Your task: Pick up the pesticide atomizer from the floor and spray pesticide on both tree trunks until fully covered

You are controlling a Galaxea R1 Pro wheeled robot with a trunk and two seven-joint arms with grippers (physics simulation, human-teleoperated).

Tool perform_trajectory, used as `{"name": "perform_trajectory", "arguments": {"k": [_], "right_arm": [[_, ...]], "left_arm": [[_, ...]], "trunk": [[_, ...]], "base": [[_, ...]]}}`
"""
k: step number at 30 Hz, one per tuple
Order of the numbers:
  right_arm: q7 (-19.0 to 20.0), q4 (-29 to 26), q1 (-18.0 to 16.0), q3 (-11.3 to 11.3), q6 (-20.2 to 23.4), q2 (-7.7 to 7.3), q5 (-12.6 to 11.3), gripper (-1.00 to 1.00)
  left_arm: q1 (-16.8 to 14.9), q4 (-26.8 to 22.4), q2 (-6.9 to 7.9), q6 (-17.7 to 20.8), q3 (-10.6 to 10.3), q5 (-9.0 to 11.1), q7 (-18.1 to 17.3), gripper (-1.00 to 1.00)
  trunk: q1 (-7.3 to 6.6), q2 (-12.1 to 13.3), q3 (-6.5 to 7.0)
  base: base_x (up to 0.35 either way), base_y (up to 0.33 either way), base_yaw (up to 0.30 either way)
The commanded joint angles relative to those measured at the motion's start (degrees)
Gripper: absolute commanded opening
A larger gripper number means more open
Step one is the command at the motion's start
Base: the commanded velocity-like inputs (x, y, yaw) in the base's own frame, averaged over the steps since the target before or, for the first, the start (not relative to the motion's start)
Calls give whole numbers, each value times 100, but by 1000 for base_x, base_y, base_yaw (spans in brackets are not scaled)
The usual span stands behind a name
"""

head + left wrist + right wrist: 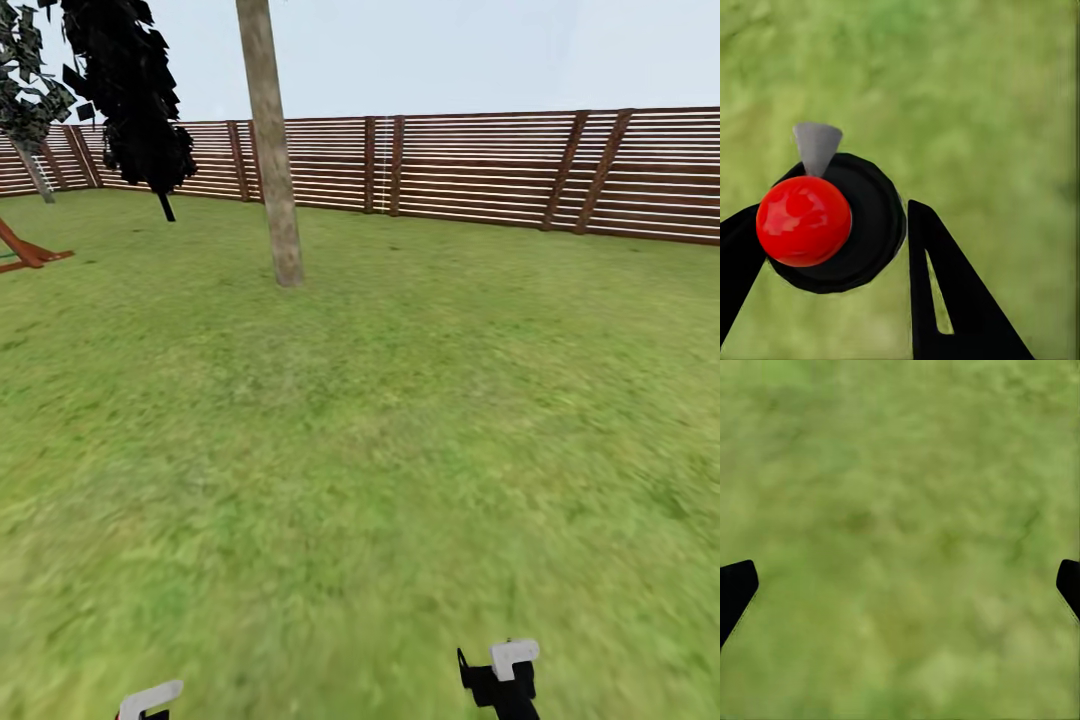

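Note:
The pesticide atomizer (825, 225) has a round black body, a shiny red ball top and a grey cone nozzle. My left gripper (832, 236) is shut on it, one black finger on each side, above blurry green lawn. In the head view, my left gripper (150, 700) sits at the bottom edge. A thick grey-beige tree trunk (270, 150) stands ahead, slightly left, well beyond both arms. My right gripper (505, 675) is low at the bottom right. In the right wrist view its fingers (736, 589) are spread wide, open over bare grass (900, 540).
A brown slatted fence (480, 170) closes the far side of the lawn (380, 430). A dark narrow conifer (135, 100) and a thin leafy tree (28, 110) stand at the far left. An orange-red frame (30, 250) lies at the left edge.

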Motion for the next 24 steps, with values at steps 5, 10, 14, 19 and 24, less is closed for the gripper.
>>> {"name": "perform_trajectory", "arguments": {"k": [5,10,14,19,24], "right_arm": [[-30,5,-3,50,-11,-1,-38,100],[-37,13,-3,50,-11,5,-38,100],[-46,123,-3,50,-11,10,-45,100],[-41,158,-3,52,-11,15,-46,100],[-25,156,-3,51,-11,12,-51,100]], "left_arm": [[-5,8,6,-20,26,-61,23,-100],[-3,-4,10,-26,24,-58,23,-100],[-5,-8,12,-26,31,-63,31,-100],[-5,-10,13,-28,31,-60,32,-100],[-5,-20,13,-27,29,-56,19,-100]], "trunk": [[3,-2,-4],[3,-2,-4],[3,-2,-4],[3,-2,-9],[3,-2,-11]], "base": [[340,0,0],[340,0,162],[340,0,270],[340,0,255],[340,0,51]]}}
